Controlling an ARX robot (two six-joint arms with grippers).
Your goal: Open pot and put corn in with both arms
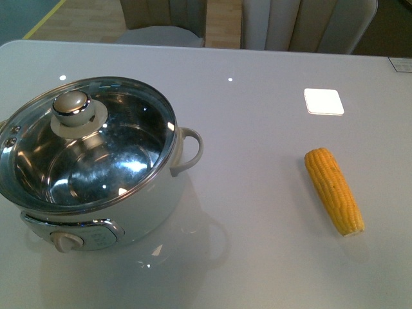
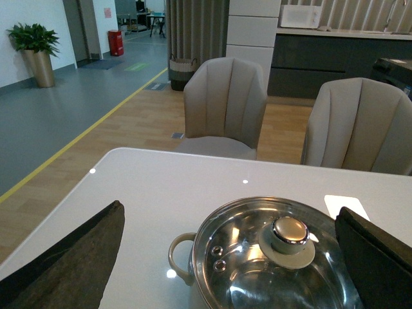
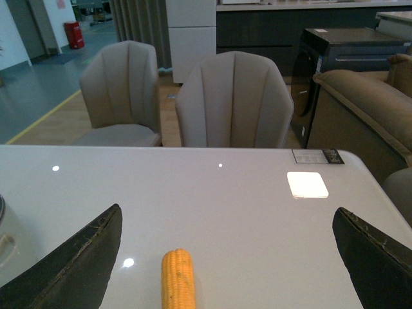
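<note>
The white pot (image 1: 154, 206) stands on the table at the left, closed by a glass lid (image 1: 122, 161) with a round knob (image 1: 72, 107). The yellow corn (image 1: 333, 190) lies on the table at the right, apart from the pot. Neither arm shows in the front view. In the left wrist view the pot's lid (image 2: 244, 270) and knob (image 2: 290, 233) sit between my left gripper's (image 2: 228, 257) wide-open fingers (image 2: 77, 257). In the right wrist view the corn (image 3: 177, 278) lies between my right gripper's (image 3: 225, 257) open fingers (image 3: 77, 264). Both grippers are empty.
The white table (image 1: 257, 129) has a bright light patch (image 1: 323, 101) behind the corn and a label (image 1: 400, 64) at its far right edge. Beige chairs (image 2: 224, 106) stand beyond the far edge. A brown sofa (image 3: 360, 109) stands off to the right.
</note>
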